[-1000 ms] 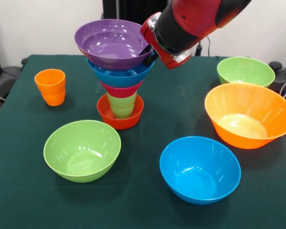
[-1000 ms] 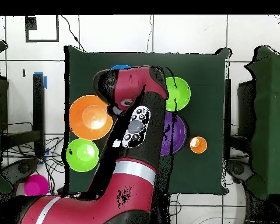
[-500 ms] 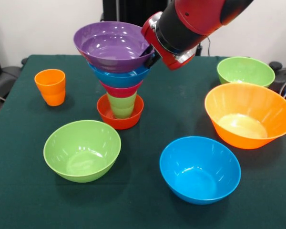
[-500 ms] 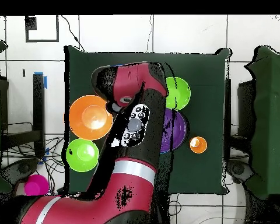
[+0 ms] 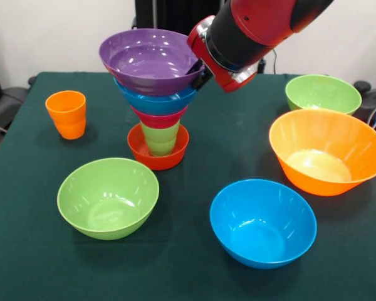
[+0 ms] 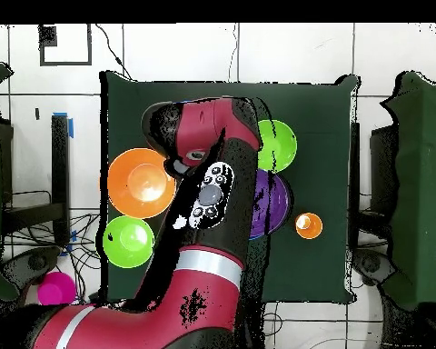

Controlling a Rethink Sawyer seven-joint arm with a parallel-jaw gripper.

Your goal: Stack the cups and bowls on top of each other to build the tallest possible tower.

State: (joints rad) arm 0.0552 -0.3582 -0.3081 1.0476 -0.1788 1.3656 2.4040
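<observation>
Tower (image 5: 158, 94) stands mid-table toward far edge: red-orange bowl (image 5: 158, 152) at base, green cup, pink, blue, purple bowl (image 5: 151, 59) on top. Gripper (image 5: 198, 71) at purple rim's right side; jaws hidden, can't tell. Orange cup (image 5: 66, 114) near left edge. Loose bowls fwd & right.

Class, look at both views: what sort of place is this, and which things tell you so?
Probably a robotics lab, not a home. A red robot arm reaches over a table with a dark green cover, which stands on a pale tiled floor with cables on it. Bright plastic bowls sit in a tower like test props.
</observation>
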